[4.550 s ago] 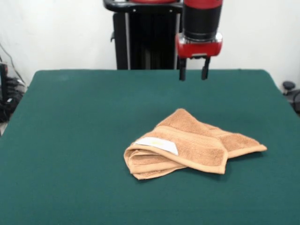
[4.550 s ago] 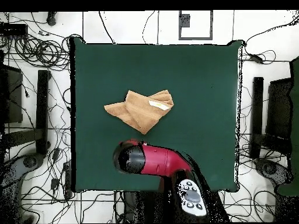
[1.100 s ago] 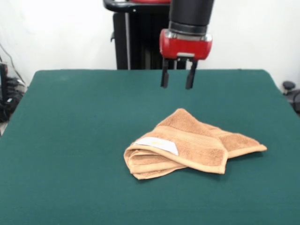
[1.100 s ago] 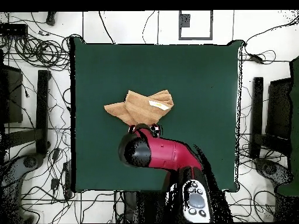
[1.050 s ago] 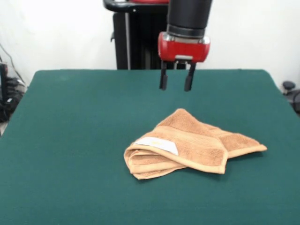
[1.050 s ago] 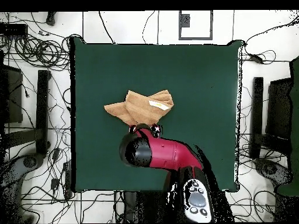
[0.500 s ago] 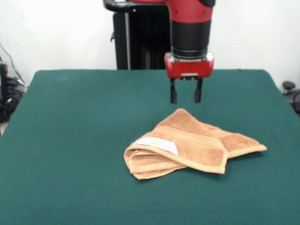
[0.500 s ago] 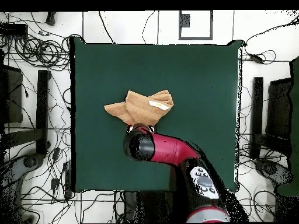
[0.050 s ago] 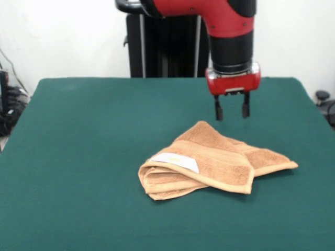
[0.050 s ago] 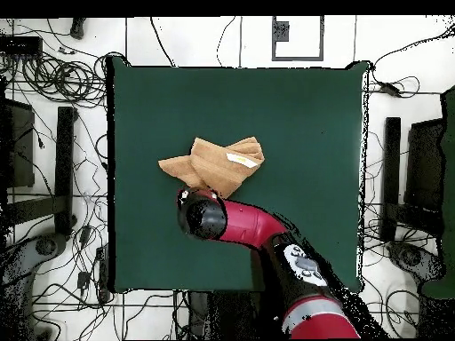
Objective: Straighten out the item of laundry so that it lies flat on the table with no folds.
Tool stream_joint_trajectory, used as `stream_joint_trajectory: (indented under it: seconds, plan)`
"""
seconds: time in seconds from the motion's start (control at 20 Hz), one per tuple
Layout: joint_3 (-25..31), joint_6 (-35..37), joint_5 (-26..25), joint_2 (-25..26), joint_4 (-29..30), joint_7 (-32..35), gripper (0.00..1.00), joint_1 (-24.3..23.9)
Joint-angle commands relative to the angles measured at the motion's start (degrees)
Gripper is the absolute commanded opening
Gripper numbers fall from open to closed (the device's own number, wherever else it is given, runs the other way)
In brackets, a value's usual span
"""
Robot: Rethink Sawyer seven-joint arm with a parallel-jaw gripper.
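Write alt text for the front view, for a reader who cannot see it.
A tan-orange towel lies crumpled and folded on a dark green table, its white label facing up. A red and black robot arm's open gripper hangs just above the towel's far edge, not touching it.

Bare lab corner from my remote station.
I see a plain white wall (image 9: pixel 68 36) behind, and a pale floor (image 10: pixel 53 115) strewn with black cables (image 10: pixel 44 75) on both sides.
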Motion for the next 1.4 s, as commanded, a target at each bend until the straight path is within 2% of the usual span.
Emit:
stream_joint_trajectory:
  seconds: [0.05, 0.25, 0.4, 0.55, 0.65, 0.75, 1.15, 1.4]
  plan:
    - [3.8, 17.0, 7.6, 0.2, -1.7, 14.6, 1.0, 4.3]
    - [0.7, 28.9, 9.2, 0.0, -6.4, 17.0, 1.0, 6.7]
    - [-1.7, 35.2, 9.0, -0.7, -9.6, 19.0, 1.0, 8.7]
    - [-4.9, 42.3, 6.9, -1.2, -13.8, 20.8, 1.0, 10.9]
    - [-7.2, 43.6, 4.3, -2.0, -16.0, 20.3, 1.0, 12.5]
    - [-8.4, 41.2, 2.6, -3.1, -16.4, 18.1, 1.0, 13.3]
    - [-10.9, 34.0, -0.6, -10.7, -11.2, 12.4, 1.0, 13.5]
    - [-10.9, 31.3, -0.1, -10.7, -9.0, 12.0, 1.0, 12.9]
